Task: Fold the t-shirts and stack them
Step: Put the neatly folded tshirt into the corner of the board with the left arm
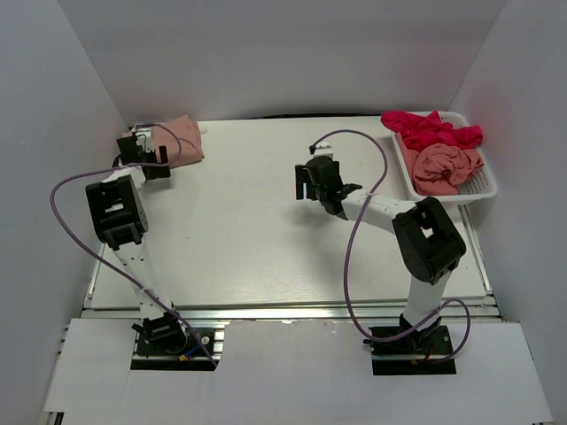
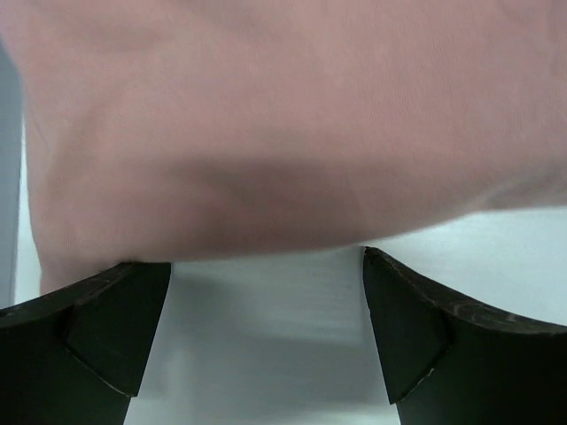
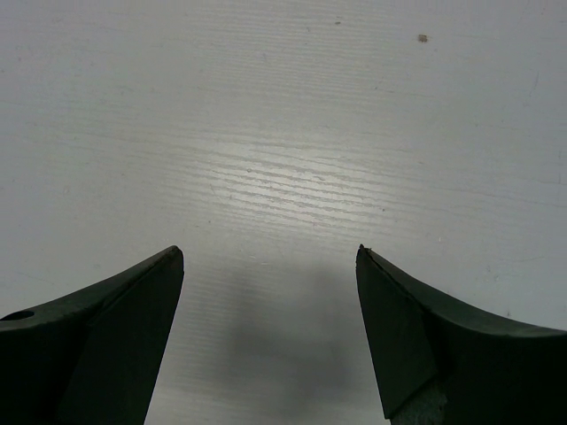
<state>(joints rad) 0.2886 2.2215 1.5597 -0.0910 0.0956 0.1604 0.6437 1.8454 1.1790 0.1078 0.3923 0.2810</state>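
Item one, folded salmon-pink t-shirt (image 1: 182,137): laid flat at the far left corner of the table (image 1: 248,239); whether a single shirt or a small stack is held there cannot be told from above. Item two, left gripper (image 2: 266,288): placed at the near edge of that folded shirt, jaws spread wide, nothing held between them; bare table is seen in the gap, and the cloth's edge is seen just beyond the fingertips, close to the left one. Item three, right gripper (image 3: 270,266): held over the bare middle of the table, jaws likewise spread wide and empty, well apart from any cloth. Item four, white mesh basket (image 1: 485,188): set at the far right edge of the table; two unfolded garments are contained in it. Item five, magenta-red t-shirt (image 1: 430,130): bunched at the far end of the basket, partly spilled over its rim. Item six, crumpled salmon-pink t-shirt (image 1: 446,166): heaped in the near half of the basket, touching the red one. Progress, as judged: at least one shirt is counted folded and placed; two are left to be taken out, folded and stacked, so the task is reckoned partly done, with the larger share possibly outstanding.
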